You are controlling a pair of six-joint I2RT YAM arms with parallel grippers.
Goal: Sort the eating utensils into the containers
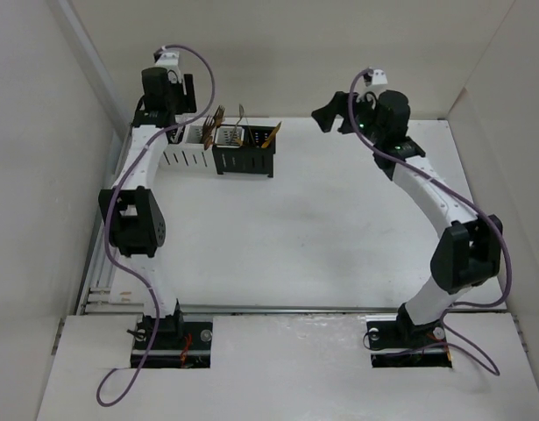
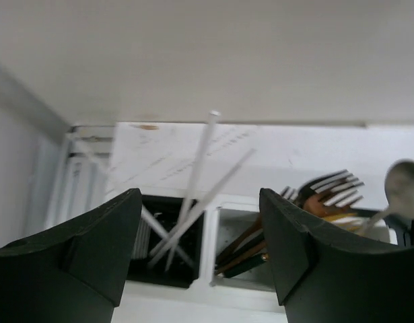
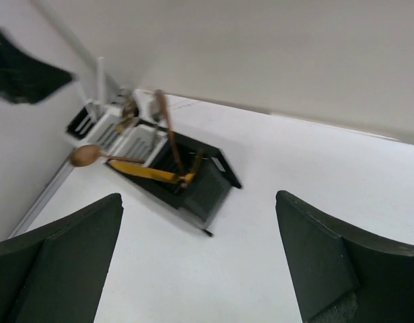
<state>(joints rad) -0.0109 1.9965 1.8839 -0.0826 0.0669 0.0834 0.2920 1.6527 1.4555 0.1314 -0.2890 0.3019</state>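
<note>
The containers stand in a row at the back left: two white caddies (image 1: pixel 187 151) and one black caddy (image 1: pixel 244 156). In the left wrist view, thin white chopsticks (image 2: pixel 193 202) stand crossed in one black compartment (image 2: pixel 166 232). Copper and silver forks (image 2: pixel 328 192) fill the white one beside it, and a silver spoon (image 2: pixel 405 180) shows at the right. My left gripper (image 1: pixel 178 99) (image 2: pixel 200 252) hovers open and empty just above the white caddies. My right gripper (image 1: pixel 333 117) (image 3: pixel 196 269) is open and empty, raised to the right of the row. Its view shows a black caddy (image 3: pixel 207 188) holding a gold utensil (image 3: pixel 149 173) and a copper spoon (image 3: pixel 87 155).
White walls close in the table at the left, back and right. The caddy row sits close to the left wall and back wall. Purple cables (image 1: pixel 208 83) loop from both arms. The white table top (image 1: pixel 322 228) spreads in front of the caddies.
</note>
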